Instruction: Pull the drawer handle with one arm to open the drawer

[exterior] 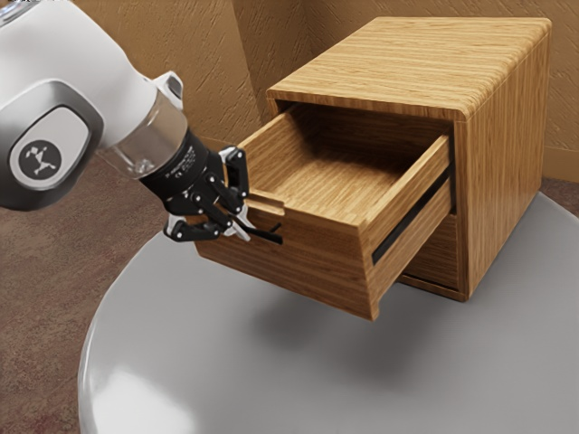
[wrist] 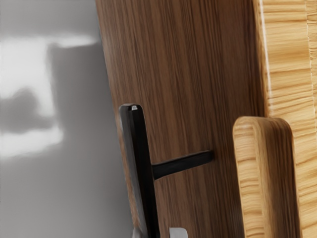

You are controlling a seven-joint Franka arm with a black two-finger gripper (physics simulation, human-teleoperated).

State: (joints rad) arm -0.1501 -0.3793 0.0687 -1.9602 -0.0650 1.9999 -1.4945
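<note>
the tool [exterior: 233,210], black and with 2 fingers, sits at the front face of the drawer [exterior: 335,181], right at the black handle [exterior: 267,238]. whether it is spread or pinching the handle cannot be told from either view. the wrist view looks close along the dark wood drawer front [wrist: 188,74]: 1 slim black handle bar [wrist: 141,173] stands off the wood on 1 visible black post [wrist: 183,163], and 1 rounded piece of lighter wood [wrist: 265,178] lies just beside it.

the drawer is pulled well out of the cabinet [exterior: 507,154] toward the tool, and its inside lies open to view from above. 1 black rail [exterior: 412,217] runs along the drawer's side, beyond the tool.

behind the tool, the 1 white arm [exterior: 81,99] carries 1 dark round badge with a small white emblem [exterior: 41,156]; it has no readable words. tiny white lettering on the black wrist [exterior: 185,158] is too small to read.

1 cabinet stands on the round grey desk [exterior: 271,380], which spreads beneath the tool. brown floor [exterior: 45,271] lies past the desk's edge.
</note>
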